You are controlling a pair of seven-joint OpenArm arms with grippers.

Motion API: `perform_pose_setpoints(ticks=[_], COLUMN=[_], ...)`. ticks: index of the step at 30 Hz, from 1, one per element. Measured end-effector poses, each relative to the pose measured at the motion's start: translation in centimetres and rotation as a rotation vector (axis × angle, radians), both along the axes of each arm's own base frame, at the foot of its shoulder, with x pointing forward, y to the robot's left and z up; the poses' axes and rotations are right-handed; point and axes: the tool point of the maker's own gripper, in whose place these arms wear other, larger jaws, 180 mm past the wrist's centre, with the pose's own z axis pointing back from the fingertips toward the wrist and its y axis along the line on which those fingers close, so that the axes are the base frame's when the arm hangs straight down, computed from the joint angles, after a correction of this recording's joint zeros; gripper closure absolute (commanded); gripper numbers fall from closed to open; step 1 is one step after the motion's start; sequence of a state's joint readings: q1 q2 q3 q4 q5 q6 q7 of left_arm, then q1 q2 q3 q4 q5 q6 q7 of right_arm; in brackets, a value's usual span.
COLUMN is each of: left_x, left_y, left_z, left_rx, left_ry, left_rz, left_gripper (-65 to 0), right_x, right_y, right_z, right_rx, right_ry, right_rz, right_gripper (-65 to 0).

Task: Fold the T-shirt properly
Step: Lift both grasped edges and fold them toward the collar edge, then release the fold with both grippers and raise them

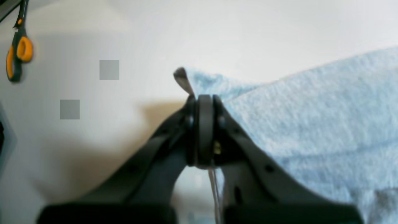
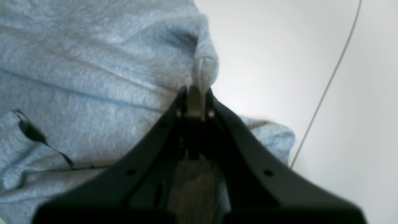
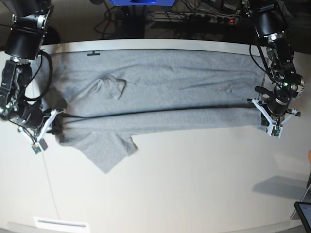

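Observation:
The grey T-shirt [image 3: 160,87] lies stretched sideways across the white table [image 3: 194,184], with a long crease running along its front part and one sleeve [image 3: 111,151] sticking out toward the front. My left gripper [image 3: 261,112] is at the shirt's right end, shut on its edge. In the left wrist view the left gripper [image 1: 203,99] pinches a fold of the T-shirt [image 1: 311,118], and a corner pokes out past the tips. My right gripper [image 3: 52,122] is at the left end. Up close, the right gripper [image 2: 194,93] is shut on a bunched fold of the T-shirt [image 2: 93,81].
Orange-handled scissors [image 1: 18,51] lie on the table beyond the left gripper. A thin cable [image 2: 326,87] runs across the table beside the right gripper. A dark tablet corner [image 3: 303,212] sits at the front right. Cables and equipment line the far edge.

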State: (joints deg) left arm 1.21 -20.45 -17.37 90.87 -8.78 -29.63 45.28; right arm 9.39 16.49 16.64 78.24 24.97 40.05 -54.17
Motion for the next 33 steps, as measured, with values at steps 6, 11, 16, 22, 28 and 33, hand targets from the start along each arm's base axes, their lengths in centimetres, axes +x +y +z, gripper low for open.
perform_pose_setpoints(ticks=[6, 11, 16, 22, 28, 33], left_x=[-0.7, -1.9, -1.7, -2.8, -2.8, -2.7], left_y=[-0.1, -0.1, -0.1, 0.3, 0.4, 0.6], left_z=[-0.7, -1.8, -1.7, -3.9, -4.0, -3.8], left_rx=[0.0, -0.002, -0.004, -0.032, -0.034, -0.024], left_ry=[0.022, 0.062, 0.054, 0.113, 0.116, 0.114], left_rz=[-0.002, 0.001, 0.001, 0.026, 0.027, 0.026], left_gripper=[0.0, 0.0, 0.0, 0.0, -0.3, -14.9], right_x=[-0.9, -1.6, -2.1, -2.5, -2.5, -2.8], right_y=[0.0, 0.0, 0.0, 0.0, 0.0, -0.1], right_z=[-0.8, -1.5, -1.9, -2.2, -2.2, -2.4], right_rx=[0.001, 0.0, 0.002, 0.001, 0.002, -0.011], right_ry=[0.027, 0.048, 0.058, 0.068, 0.068, 0.089], right_rz=[0.001, 0.001, 0.001, 0.001, 0.001, 0.002], right_gripper=[0.0, 0.0, -0.1, -0.3, -0.6, -18.6])
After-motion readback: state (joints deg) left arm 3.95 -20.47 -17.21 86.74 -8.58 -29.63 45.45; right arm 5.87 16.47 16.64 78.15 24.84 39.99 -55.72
